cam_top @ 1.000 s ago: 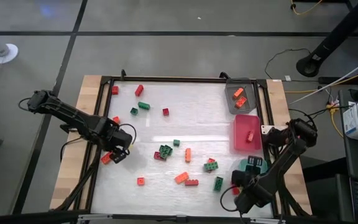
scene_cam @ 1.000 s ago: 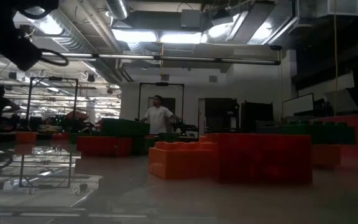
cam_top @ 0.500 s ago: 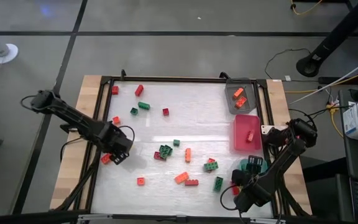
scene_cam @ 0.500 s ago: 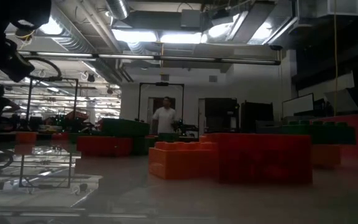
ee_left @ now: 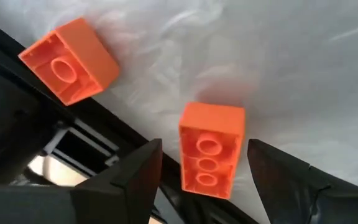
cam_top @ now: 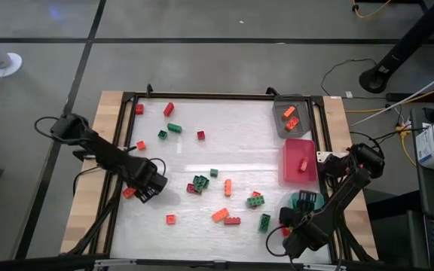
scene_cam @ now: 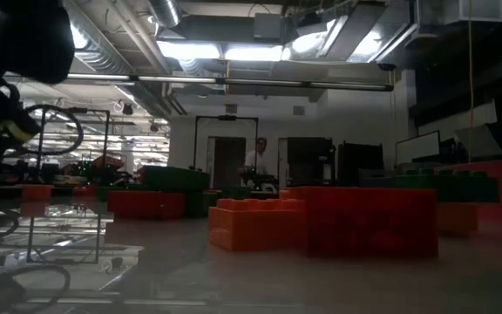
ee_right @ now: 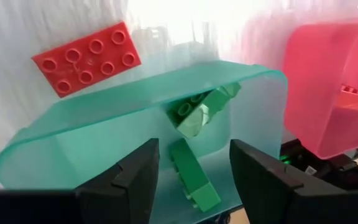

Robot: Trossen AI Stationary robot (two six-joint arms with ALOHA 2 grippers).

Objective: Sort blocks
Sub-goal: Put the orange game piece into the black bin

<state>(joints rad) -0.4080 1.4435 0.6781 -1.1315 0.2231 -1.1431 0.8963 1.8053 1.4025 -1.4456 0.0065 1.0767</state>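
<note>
Trouble sits at the table frame (cam_top: pixel 116 197): the left gripper (ee_left: pixel 199 171) hangs open around an orange block (ee_left: pixel 211 149) lying against that frame, so a finger could catch on it. The right gripper (ee_right: pixel 192 167), open and empty, hovers over green blocks (ee_right: pixel 199 112) in the teal tray (ee_right: pixel 92 140).

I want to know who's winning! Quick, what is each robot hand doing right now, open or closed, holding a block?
Left gripper: open, around an orange block on the table, not gripping.
Right gripper: open, empty, over the teal tray holding green blocks.
</note>
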